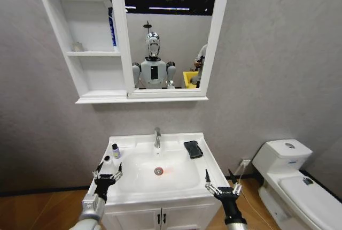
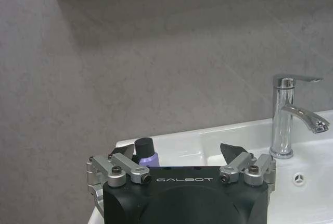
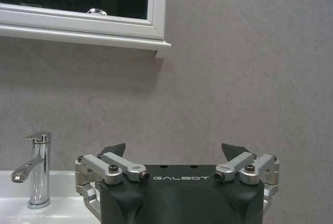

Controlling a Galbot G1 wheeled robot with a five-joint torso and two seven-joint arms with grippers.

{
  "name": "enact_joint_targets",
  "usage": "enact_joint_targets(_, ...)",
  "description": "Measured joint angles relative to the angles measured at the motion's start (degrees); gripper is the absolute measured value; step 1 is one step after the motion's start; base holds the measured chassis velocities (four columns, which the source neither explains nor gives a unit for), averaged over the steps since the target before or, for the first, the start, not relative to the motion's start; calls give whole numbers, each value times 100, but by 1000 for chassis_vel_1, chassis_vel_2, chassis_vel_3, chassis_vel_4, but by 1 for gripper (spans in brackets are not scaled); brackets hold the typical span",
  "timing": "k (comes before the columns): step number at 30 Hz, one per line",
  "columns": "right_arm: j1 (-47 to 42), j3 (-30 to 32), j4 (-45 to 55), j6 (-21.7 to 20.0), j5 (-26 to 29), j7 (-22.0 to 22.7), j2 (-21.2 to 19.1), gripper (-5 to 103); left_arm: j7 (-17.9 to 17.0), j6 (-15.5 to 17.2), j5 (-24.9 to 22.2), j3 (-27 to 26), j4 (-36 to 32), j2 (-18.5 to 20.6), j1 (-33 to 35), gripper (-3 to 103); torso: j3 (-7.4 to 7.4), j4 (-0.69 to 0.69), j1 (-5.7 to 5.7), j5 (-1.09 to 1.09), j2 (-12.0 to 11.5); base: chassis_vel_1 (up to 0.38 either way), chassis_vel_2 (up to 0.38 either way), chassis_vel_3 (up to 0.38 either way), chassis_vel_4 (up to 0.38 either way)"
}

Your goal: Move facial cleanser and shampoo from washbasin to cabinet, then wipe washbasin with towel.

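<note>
The basin [image 1: 176, 184] sits below the wall cabinet [image 1: 85, 53], whose mirror [image 1: 168, 32] reflects the robot. A chrome tap [image 1: 157, 138] stands at the basin's back rim, with the round drain [image 1: 158, 171] in the bowl in front of it. The dark towel [image 1: 193, 148] lies on the back right part of the rim, to the right of the tap. On the left part of the rim stands a small bottle [image 1: 115, 151] with a dark cap and pale purple body, and just in front of it a second small item [image 1: 107, 160] too small to make out. In the cabinet's middle compartment a blue container [image 1: 112, 27] stands against the mirror frame, with a small pale object [image 1: 78, 46] on the same shelf.

The left gripper [image 1: 107, 173] hovers at the basin's front left corner, its claw spread wide and holding nothing; in the left wrist view the bottle [image 2: 147, 152] shows just beyond the open fingers [image 2: 233, 153], with the tap [image 2: 285, 117] off to the side. The right gripper [image 1: 222, 186] hangs at the front right corner, also wide and empty, well short of the towel. A white toilet [image 1: 291, 179] stands to the right
</note>
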Motion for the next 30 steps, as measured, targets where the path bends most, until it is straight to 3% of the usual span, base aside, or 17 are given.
enact_joint_targets(4,-34,57,-73,99,25,-36,0,100,-177,-34,-53,-85,229,4,-98,94,-2,8,-10,2,5,42,-31,-48,4)
enact_joint_targets(23,-44,222,-174,173,135,-56,-97,100,-264,78,-438,-98,1634,90,-1090,93,0,4,-1,1,2,8,-8,-2,13)
enact_joint_targets(26,-41,249,-170,168,141,-55,-108,100,-301,78,-455,-106,1824,93,-1188,84,0,5,-1,1,1,0,0,0,0)
enact_joint_targets(29,-41,261,-170,163,142,-54,-109,100,-307,79,-550,-127,1957,74,-1223,67,0,5,-1,1,1,0,0,0,0)
enact_joint_targets(30,-41,261,-170,163,142,-54,-109,100,-307,79,-550,-127,1957,74,-1223,67,0,5,-1,1,1,0,0,0,0)
